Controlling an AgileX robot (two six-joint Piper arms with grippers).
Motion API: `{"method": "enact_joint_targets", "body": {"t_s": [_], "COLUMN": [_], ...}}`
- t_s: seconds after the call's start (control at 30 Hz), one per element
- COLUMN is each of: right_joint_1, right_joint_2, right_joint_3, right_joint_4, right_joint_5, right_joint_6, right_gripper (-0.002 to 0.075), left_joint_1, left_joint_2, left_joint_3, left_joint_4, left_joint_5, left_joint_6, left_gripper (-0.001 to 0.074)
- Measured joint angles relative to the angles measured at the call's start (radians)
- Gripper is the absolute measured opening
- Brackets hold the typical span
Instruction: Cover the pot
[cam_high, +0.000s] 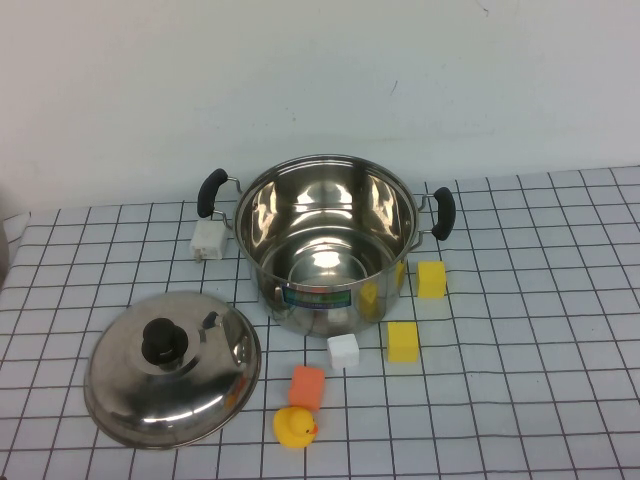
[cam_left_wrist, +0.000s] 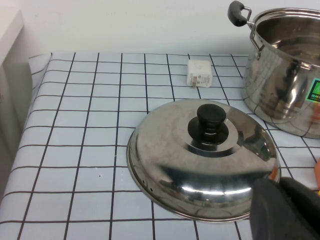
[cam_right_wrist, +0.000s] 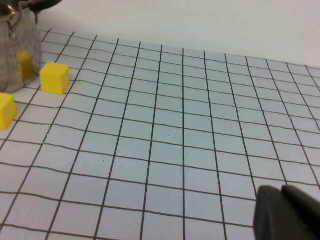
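The shiny steel pot (cam_high: 328, 240) stands open and empty at the middle of the checked table, with black side handles and a blue-green label on its front. It also shows in the left wrist view (cam_left_wrist: 287, 75) and, at the edge, in the right wrist view (cam_right_wrist: 15, 55). The domed steel lid (cam_high: 172, 367) with a black knob (cam_high: 163, 341) lies on the table to the pot's front left. Neither arm shows in the high view. My left gripper (cam_left_wrist: 277, 182) is shut and empty, just short of the lid's (cam_left_wrist: 202, 160) near rim. My right gripper (cam_right_wrist: 281, 189) is shut and empty over bare table right of the pot.
A white charger (cam_high: 208, 240) lies by the pot's left handle. Two yellow blocks (cam_high: 431, 279) (cam_high: 403, 341), a white block (cam_high: 343, 351), an orange block (cam_high: 306, 387) and a yellow duck (cam_high: 295, 427) sit in front of and right of the pot.
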Motion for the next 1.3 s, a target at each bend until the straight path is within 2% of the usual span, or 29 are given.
{"method": "enact_joint_targets", "body": {"t_s": [0.17,0.3,0.6,0.97,1.07,1.2,1.3], "right_joint_1": [0.0,0.0,0.0,0.0,0.0,0.0,0.0], "right_joint_2": [0.0,0.0,0.0,0.0,0.0,0.0,0.0], "right_joint_3": [0.0,0.0,0.0,0.0,0.0,0.0,0.0], "right_joint_4": [0.0,0.0,0.0,0.0,0.0,0.0,0.0], "right_joint_5": [0.0,0.0,0.0,0.0,0.0,0.0,0.0], "right_joint_6": [0.0,0.0,0.0,0.0,0.0,0.0,0.0], "right_gripper": [0.0009,0.0009,0.0009,0.0009,0.0009,0.0009,0.0009], "left_joint_1": [0.0,0.0,0.0,0.0,0.0,0.0,0.0], "left_joint_2": [0.0,0.0,0.0,-0.002,-0.002,0.011,0.095], "left_joint_3": [0.0,0.004,0.004,0.004,-0.019,-0.165,-0.279], "left_joint_4": [0.0,0.0,-0.002,-0.011,-0.013,-0.015,-0.015], "left_joint_5": [-0.006,-0.097,-0.613,-0.925,-0.87,-0.68,-0.611], "left_joint_6": [0.0,0.0,0.0,0.0,0.0,0.036,0.067], "left_gripper": [-0.0001,-0.0001,-0.0001,-0.0001,-0.0001,-0.0001,-0.0001]}}
